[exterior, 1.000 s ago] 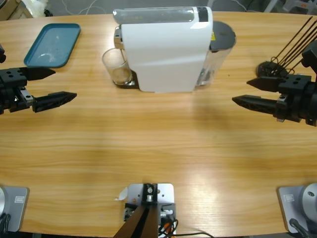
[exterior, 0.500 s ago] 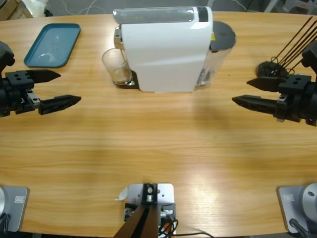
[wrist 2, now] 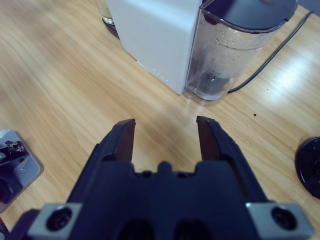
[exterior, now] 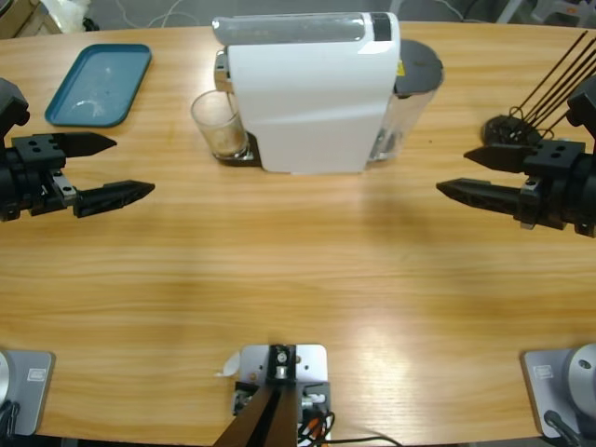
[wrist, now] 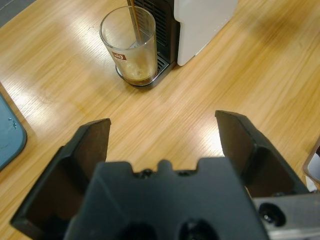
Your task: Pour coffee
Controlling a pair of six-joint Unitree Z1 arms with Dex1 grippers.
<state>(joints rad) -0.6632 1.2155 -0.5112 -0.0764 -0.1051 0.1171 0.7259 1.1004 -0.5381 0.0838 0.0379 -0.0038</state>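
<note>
A white coffee machine (exterior: 312, 98) stands at the table's back middle. A clear glass (exterior: 217, 126) sits on its drip tray at the left, with a shallow layer of pale amber coffee (wrist: 137, 75) at the bottom and a thin stream running into it. My left gripper (exterior: 121, 168) is open at the left of the table, pointing toward the glass (wrist: 129, 45) and well short of it. My right gripper (exterior: 466, 172) is open at the right, empty, facing the machine's clear water tank (wrist 2: 235, 50).
A teal tray (exterior: 98, 84) lies at the back left corner. A black round stand with thin rods (exterior: 512, 126) is at the far right, behind the right gripper. A black cable (wrist 2: 272, 55) runs from the machine's rear.
My left gripper has moved a little to the right and slightly nearer, toward the glass. The right arm and the machine have not moved.
</note>
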